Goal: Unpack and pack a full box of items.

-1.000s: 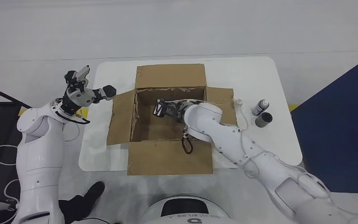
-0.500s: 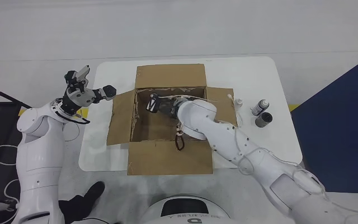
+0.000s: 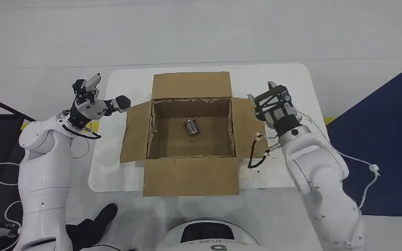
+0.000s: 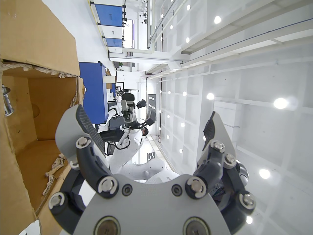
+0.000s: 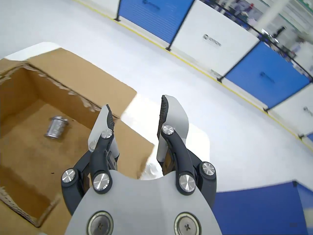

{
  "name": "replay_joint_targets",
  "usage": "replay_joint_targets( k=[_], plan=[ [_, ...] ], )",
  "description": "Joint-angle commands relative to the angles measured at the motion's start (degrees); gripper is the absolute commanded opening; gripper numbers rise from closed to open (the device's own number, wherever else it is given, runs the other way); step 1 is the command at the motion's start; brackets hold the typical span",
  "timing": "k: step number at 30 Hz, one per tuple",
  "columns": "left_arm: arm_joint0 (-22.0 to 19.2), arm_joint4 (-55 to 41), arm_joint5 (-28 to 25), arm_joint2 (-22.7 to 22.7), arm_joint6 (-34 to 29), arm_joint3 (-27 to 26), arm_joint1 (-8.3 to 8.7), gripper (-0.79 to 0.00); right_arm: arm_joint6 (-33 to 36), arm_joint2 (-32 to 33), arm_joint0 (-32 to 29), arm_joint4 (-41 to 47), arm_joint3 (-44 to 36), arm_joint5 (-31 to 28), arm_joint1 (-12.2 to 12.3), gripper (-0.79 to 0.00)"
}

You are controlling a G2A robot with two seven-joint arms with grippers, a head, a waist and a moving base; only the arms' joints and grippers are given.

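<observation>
An open cardboard box (image 3: 161,128) sits mid-table with its four flaps spread. A small metal cylinder (image 3: 192,127) lies on its side on the box floor; it also shows as the cylinder (image 5: 56,127) in the right wrist view and at the edge as the cylinder (image 4: 6,101) in the left wrist view. My right gripper (image 3: 269,97) is open and empty above the table, just beyond the box's right flap; its own view shows the gripper (image 5: 137,106) over the box rim (image 5: 80,99). My left gripper (image 3: 88,85) is open and empty, raised off the table's left corner, beside the box wall (image 4: 36,86).
The white table (image 3: 289,75) has bare surface behind the right gripper and along its left edge (image 3: 107,163). The front flap (image 3: 188,177) reaches toward the near table edge. A black cable loop (image 3: 256,155) hangs from the right arm near the box's front right corner.
The right arm has pulled out of the box and swung to the table's right side, leaving the metal cylinder on the box floor. It now covers two cans there. The left arm stayed put.
</observation>
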Motion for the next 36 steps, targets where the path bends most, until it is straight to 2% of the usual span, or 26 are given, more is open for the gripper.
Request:
replay_joint_targets(
  k=[1, 5, 6, 8, 11, 17, 27, 36],
  plan=[
    [0.0, 0.0, 0.0, 0.0, 0.0, 0.0, 0.00, 0.000, -2.4, 6.9, -5.2, 3.4, 1.0, 1.7, 0.1, -0.400],
    [0.0, 0.0, 0.0, 0.0, 0.0, 0.0, 0.00, 0.000, -4.6, 15.4, -11.1, 11.5, 5.0, 2.7, 0.0, -0.391],
    [0.0, 0.0, 0.0, 0.0, 0.0, 0.0, 0.00, 0.000, -3.3, 17.3, -11.9, 12.6, 6.7, 2.5, 0.1, -0.357],
    [0.0, 0.0, 0.0, 0.0, 0.0, 0.0, 0.00, 0.000, -1.2, 19.5, -12.3, 14.8, 8.6, 1.7, 0.1, -0.397],
    [0.0, 0.0, 0.0, 0.0, 0.0, 0.0, 0.00, 0.000, 2.4, 21.4, -11.9, 15.6, 11.4, 0.9, 0.3, -0.416],
    [0.0, 0.0, 0.0, 0.0, 0.0, 0.0, 0.00, 0.000, 8.3, 20.2, -8.8, 14.7, 14.9, 0.1, 0.5, -0.459],
    [0.0, 0.0, 0.0, 0.0, 0.0, 0.0, 0.00, 0.000, 16.6, 16.1, -1.2, 11.6, 20.4, 0.0, 0.8, -0.471],
    [0.0, 0.0, 0.0, 0.0, 0.0, 0.0, 0.00, 0.000, 22.3, 15.4, 3.0, 13.1, 24.6, -1.5, 1.0, -0.483]
  ],
)
